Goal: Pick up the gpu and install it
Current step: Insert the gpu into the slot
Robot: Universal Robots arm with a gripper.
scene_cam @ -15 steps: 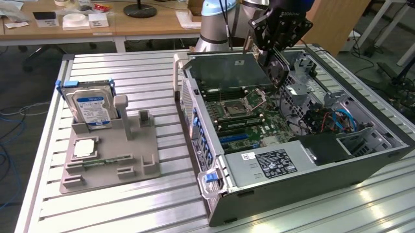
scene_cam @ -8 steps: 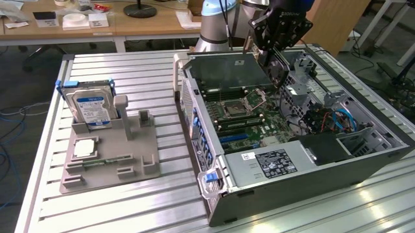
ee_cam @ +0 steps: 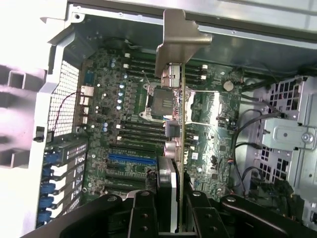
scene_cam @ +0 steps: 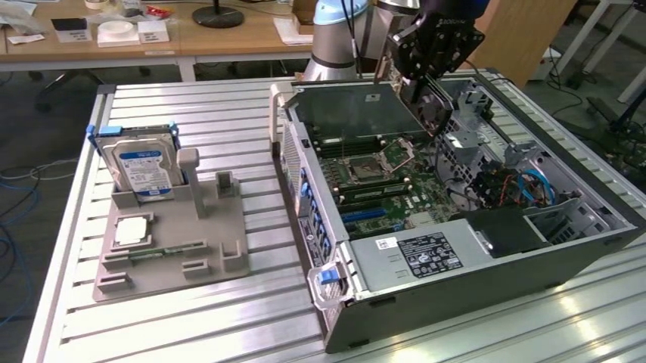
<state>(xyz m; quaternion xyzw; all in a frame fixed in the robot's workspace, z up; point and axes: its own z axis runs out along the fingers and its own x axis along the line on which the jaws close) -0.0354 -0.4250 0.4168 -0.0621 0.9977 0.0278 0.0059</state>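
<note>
As we inspect, gripper (ee_cam: 174,203): part-closed, clamped on gpu (ee_cam: 173,44).
gpu: edge-on above board (ee_cam: 114,99), over open case (scene_cam: 474,265).
Risk: we judge tilt or slip could misseat it, fouling case.

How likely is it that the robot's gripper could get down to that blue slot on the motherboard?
Probably yes. The computer case lies open and nothing covers the blue slot; the gripper, shut on the gpu, hangs over the motherboard nearby.
</note>
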